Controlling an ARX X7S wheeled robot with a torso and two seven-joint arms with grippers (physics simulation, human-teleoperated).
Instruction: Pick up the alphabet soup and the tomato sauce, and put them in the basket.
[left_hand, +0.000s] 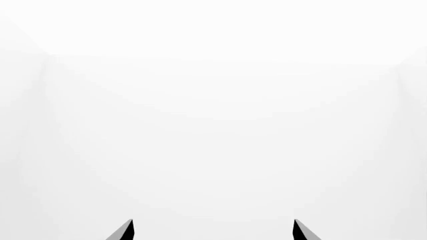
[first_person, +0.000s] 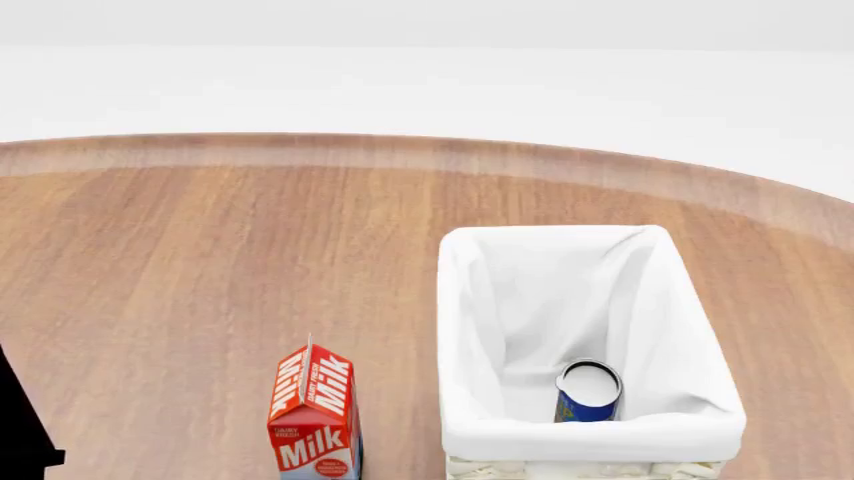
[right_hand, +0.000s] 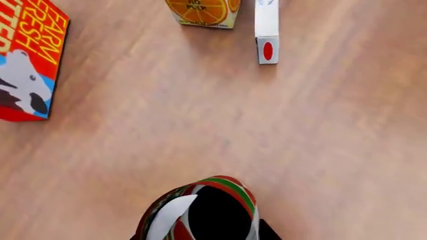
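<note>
A wooden round-edged table (first_person: 200, 260) fills the head view under a plain white room. At the far left edge, a sliver of black robot arm (first_person: 24, 430) shows. The left gripper (left_hand: 213, 231), seen only from its own wrist camera, shows two dark fingertips set well apart with nothing between them, facing blank white. Further right stands an upright red-and-white milk carton (first_person: 315, 415), and just beside it the rectangular cream wicker basket with a white cloth liner (first_person: 461, 300). Inside the basket, near its front right corner, sits the small blue-labelled alphabet soup can with a silver top (first_person: 589, 392). From the right wrist camera, the red tomato sauce can with a green band (right_hand: 203, 210) sits hard against the right gripper, whose fingers are mostly out of frame; it looks held, though this cannot be confirmed. Beyond it lie an orange-printed carton (right_hand: 203, 12) and a slim white box (right_hand: 267, 32). The basket probably lies off to this arm's side, so the right arm is the nearer carrier.
</note>
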